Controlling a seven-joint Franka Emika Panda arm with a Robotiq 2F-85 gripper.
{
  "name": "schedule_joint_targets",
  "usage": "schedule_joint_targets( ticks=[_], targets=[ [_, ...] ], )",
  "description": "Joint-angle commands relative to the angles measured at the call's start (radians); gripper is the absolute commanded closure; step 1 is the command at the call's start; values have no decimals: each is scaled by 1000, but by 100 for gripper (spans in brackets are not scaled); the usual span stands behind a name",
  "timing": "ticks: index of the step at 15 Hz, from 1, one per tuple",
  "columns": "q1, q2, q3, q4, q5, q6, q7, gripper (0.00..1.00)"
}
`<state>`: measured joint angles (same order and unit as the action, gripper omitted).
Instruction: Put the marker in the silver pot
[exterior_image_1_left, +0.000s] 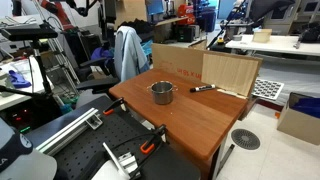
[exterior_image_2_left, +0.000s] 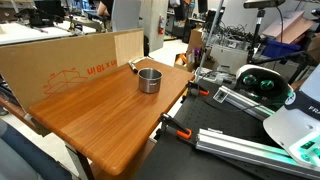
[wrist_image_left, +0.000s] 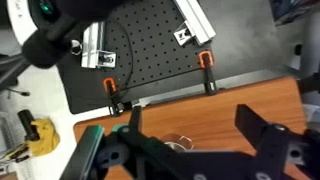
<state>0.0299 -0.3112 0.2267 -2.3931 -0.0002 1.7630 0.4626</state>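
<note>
The silver pot (exterior_image_1_left: 162, 93) stands upright on the wooden table (exterior_image_1_left: 190, 125), near the middle of its far half. It also shows in an exterior view (exterior_image_2_left: 149, 80). The marker (exterior_image_1_left: 203, 88), a slim dark stick, lies flat on the table beside the pot, close to the cardboard wall; in an exterior view it lies just behind the pot (exterior_image_2_left: 135, 66). In the wrist view my gripper (wrist_image_left: 195, 125) is open and empty above the table. Only a bit of the pot's rim and handle (wrist_image_left: 183, 143) shows between the fingers. The marker is out of the wrist view.
A cardboard panel stands along the table's back edge (exterior_image_2_left: 70, 62). Orange clamps (wrist_image_left: 206, 60) grip the edge of a black perforated board (wrist_image_left: 150, 50) beside the table. Metal rails (exterior_image_2_left: 250, 100) and the white robot base (exterior_image_2_left: 295, 120) lie beside the table.
</note>
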Motion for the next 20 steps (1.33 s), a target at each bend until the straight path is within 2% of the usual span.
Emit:
schedule_joint_targets(
  ticks=[1, 10, 16, 17, 20],
  targets=[
    [17, 1, -16, 2, -4, -1, 4, 0],
    [14, -17, -14, -43, 1, 156, 56, 0],
    [10, -20, -7, -71, 1, 240, 138, 0],
    [-36, 36, -69, -45, -15, 279, 65, 0],
    [-98, 75, -155, -8, -36, 306, -6, 0]
  ],
)
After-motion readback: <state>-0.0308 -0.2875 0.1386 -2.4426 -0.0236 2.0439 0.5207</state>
